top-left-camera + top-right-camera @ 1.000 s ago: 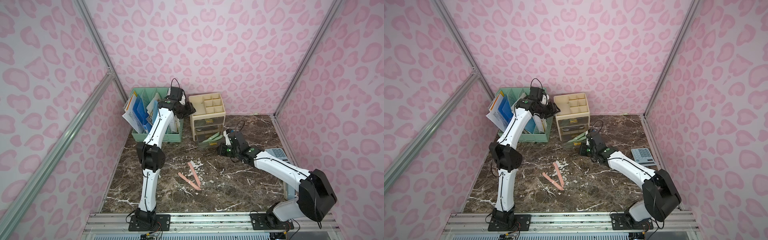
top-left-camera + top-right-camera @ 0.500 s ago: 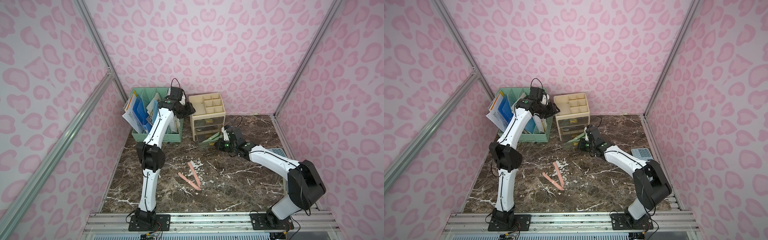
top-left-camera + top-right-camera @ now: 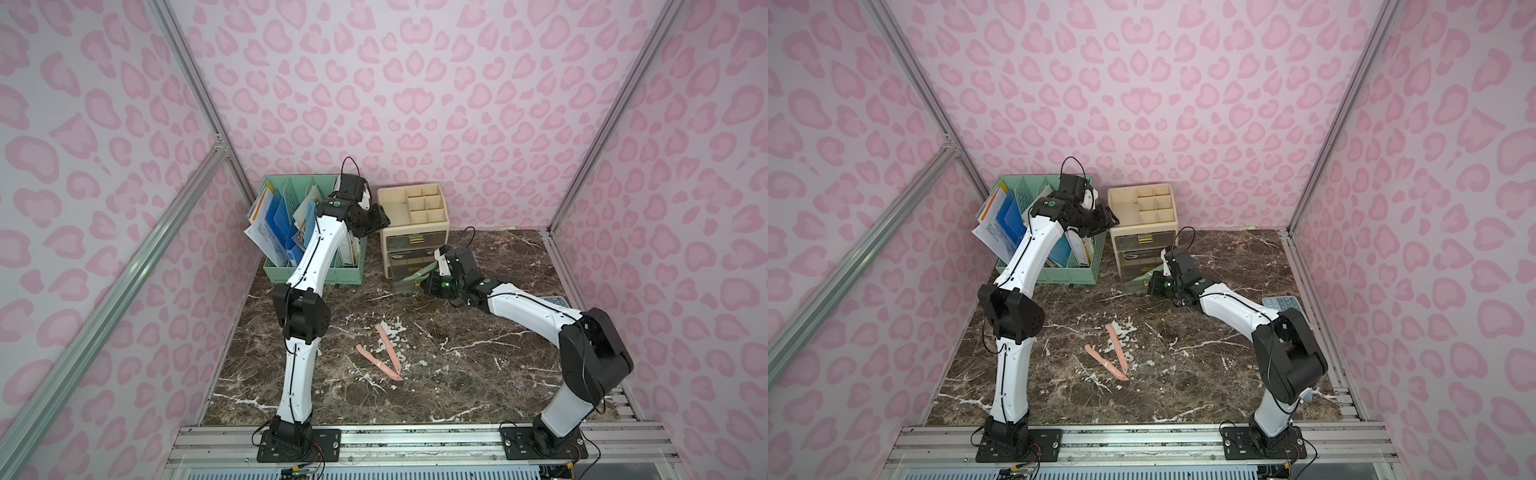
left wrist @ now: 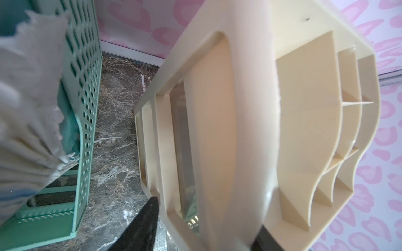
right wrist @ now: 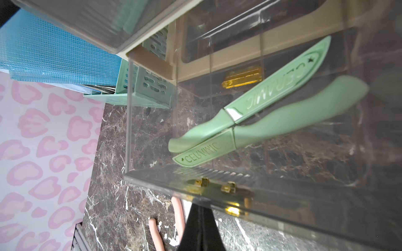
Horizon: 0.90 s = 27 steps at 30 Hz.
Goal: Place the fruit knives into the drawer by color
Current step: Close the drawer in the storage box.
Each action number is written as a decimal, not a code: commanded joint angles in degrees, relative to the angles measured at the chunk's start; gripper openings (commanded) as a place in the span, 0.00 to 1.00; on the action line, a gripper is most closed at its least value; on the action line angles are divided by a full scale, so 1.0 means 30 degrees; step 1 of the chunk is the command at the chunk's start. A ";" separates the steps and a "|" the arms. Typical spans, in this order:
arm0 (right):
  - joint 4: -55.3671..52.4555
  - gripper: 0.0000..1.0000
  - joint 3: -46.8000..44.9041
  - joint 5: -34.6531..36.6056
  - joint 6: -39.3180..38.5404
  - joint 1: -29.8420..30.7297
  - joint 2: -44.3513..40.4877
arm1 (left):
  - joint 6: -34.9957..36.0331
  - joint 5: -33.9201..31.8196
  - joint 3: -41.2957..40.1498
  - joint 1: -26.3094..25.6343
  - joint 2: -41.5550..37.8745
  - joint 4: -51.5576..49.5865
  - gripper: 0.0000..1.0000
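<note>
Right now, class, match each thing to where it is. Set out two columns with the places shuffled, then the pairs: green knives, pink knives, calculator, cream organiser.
Things:
1 green knives
2 pink knives
3 calculator
4 cream organiser

Places:
A bare marble tabletop
B between the fingers of the left hand
C inside the open clear drawer
D table edge beside the right arm

Pairs: 1-C, 2-A, 3-D, 4-B

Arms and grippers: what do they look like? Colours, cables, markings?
Both alike: left arm and right arm have white links, bulky black joints, a thin black cable along each, and a green dot near the wrist. Left gripper and right gripper are black and tapered.
</note>
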 commanded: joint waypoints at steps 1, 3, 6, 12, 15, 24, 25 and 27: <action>0.0458 0.00 0.0423 0.0244 -0.0300 -0.0104 0.0363 | 0.0226 0.0115 0.0140 0.0040 0.0112 -0.0323 0.57; 0.0467 0.00 0.0686 0.0292 -0.0367 -0.0103 0.0514 | 0.0248 0.0159 0.0138 0.0059 0.0101 -0.0341 0.57; 0.0338 0.00 0.1204 0.0398 -0.0507 -0.0134 0.0722 | 0.0255 0.0154 0.0126 0.0086 0.0112 -0.0399 0.56; 0.0029 0.00 0.2193 0.0415 -0.0661 -0.0192 0.1244 | 0.0312 -0.0039 0.0126 0.0145 0.0149 -0.0520 0.48; -0.0027 0.00 0.2565 0.0413 -0.0690 -0.0251 0.1484 | 0.0399 -0.0079 0.0126 0.0146 0.0156 -0.0691 0.43; 0.0050 0.00 0.3405 0.0471 -0.0720 -0.0432 0.2226 | 0.0489 0.0071 0.0112 0.0156 0.0127 -0.0832 0.43; 0.0039 0.00 0.3857 0.0471 -0.0745 -0.0423 0.2354 | 0.0506 0.0099 0.0112 0.0149 0.0147 -0.0843 0.43; 0.0115 0.00 0.4107 0.0446 -0.0750 -0.0434 0.2577 | 0.0519 0.0123 0.0079 0.0154 0.0148 -0.0863 0.43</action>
